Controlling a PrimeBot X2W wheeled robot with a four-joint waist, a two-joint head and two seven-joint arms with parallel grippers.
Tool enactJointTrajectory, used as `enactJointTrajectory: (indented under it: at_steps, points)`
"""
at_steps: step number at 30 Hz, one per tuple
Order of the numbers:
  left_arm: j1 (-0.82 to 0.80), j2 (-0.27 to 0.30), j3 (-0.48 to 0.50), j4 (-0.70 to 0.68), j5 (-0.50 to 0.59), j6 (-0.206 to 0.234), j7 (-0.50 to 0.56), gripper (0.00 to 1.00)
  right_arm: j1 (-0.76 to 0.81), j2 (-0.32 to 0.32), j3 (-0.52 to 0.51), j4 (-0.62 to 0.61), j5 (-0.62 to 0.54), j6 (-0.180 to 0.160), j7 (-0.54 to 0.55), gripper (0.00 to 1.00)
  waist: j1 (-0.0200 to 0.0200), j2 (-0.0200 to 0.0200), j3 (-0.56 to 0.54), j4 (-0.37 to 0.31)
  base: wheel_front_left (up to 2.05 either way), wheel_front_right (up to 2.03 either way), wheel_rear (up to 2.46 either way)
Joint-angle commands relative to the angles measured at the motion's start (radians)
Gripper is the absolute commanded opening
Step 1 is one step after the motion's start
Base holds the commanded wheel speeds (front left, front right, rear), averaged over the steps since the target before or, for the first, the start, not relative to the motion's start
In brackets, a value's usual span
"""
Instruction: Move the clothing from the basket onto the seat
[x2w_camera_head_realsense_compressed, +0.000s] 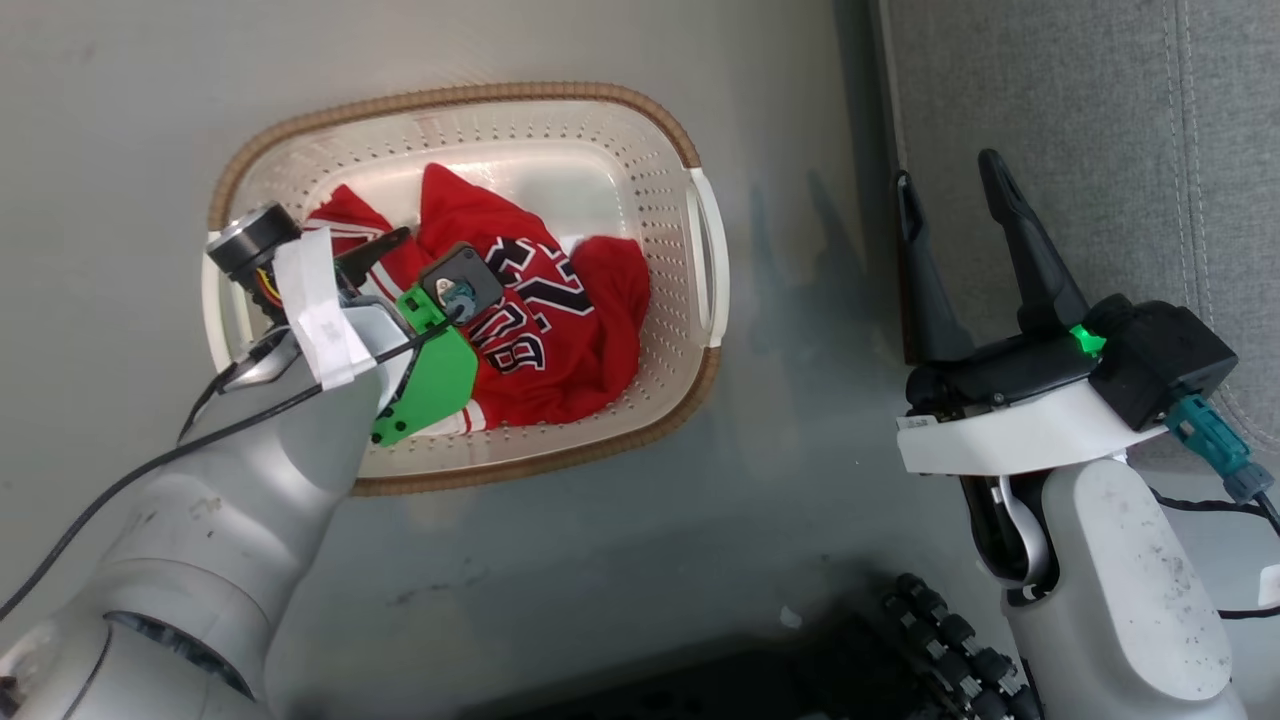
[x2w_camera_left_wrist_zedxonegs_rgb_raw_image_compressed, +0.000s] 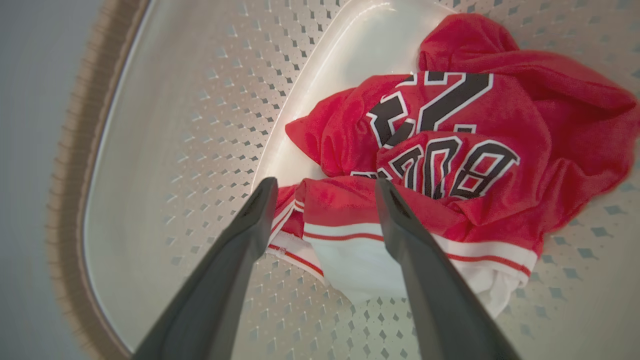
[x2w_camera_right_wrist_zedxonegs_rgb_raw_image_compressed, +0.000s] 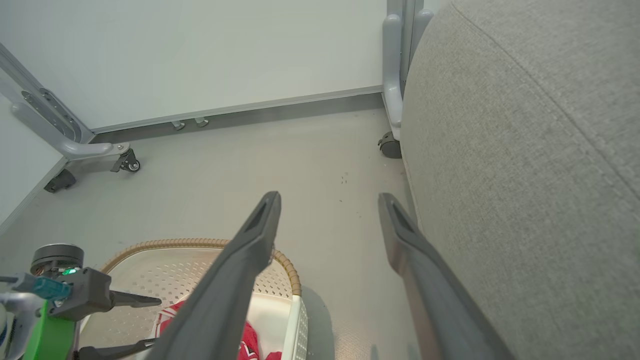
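The red, white-striped sports clothing (x2w_camera_head_realsense_compressed: 560, 330) lies wholly in the cream perforated plastic basket (x2w_camera_head_realsense_compressed: 450, 97), centre left; none shows on the grey woven seat cushion (x2w_camera_head_realsense_compressed: 1080, 120), upper right. The left gripper (x2w_camera_left_wrist_zedxonegs_rgb_raw_image_compressed: 325, 184) is spread, straddling the hem, nothing pinched; the right gripper (x2w_camera_head_realsense_compressed: 948, 172) is spread and empty. By my judgement, every transfer is yet to do.

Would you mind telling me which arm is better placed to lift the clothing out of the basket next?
The left. The left hand is open inside the basket, right over the white-trimmed edge of the clothing. The right hand is open too, but outside the basket, beside the seat.
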Motion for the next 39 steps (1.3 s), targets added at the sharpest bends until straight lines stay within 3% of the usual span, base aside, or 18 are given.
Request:
enactJointTrajectory:
  at_steps: [1, 14, 21, 23, 32, 39]
  points:
    - [-0.034, 0.022, -0.012, 0.006, -0.012, 0.001, 0.009, 1.00, -0.015, 0.000, 0.001, -0.007, 0.010, -0.001, -0.003, 1.00, -0.0002, 0.0000, 0.100, -0.068, 0.00, 0.00, 0.00]
    - [-0.107, 0.121, -0.093, 0.032, -0.069, 0.001, 0.132, 1.00, -0.033, 0.001, 0.031, -0.016, 0.066, -0.001, -0.003, 1.00, -0.0002, 0.0000, 0.159, -0.113, 0.00, 0.00, 0.00]
    - [-0.090, 0.126, -0.106, 0.035, -0.095, 0.001, 0.188, 1.00, -0.046, 0.000, 0.032, -0.011, 0.083, -0.001, -0.003, 1.00, -0.0002, 0.0000, 0.166, -0.120, 0.00, 0.00, 0.00]
    - [-0.083, 0.122, -0.108, 0.034, -0.118, 0.001, 0.202, 0.00, -0.051, 0.000, 0.032, -0.010, 0.087, -0.001, -0.003, 1.00, -0.0002, 0.0000, 0.168, -0.122, 0.00, 0.00, 0.00]
    - [-0.061, 0.103, -0.132, 0.023, -0.192, 0.001, 0.172, 0.00, -0.038, 0.000, 0.024, 0.010, 0.085, -0.001, -0.003, 1.00, -0.0002, 0.0000, 0.124, -0.112, 0.00, 0.00, 0.00]
    - [0.014, 0.065, -0.091, 0.017, -0.258, 0.031, 0.062, 0.00, -0.004, 0.000, 0.011, 0.034, 0.060, -0.001, -0.003, 1.00, -0.0002, 0.0000, -0.009, -0.072, 0.00, 0.00, 0.00]
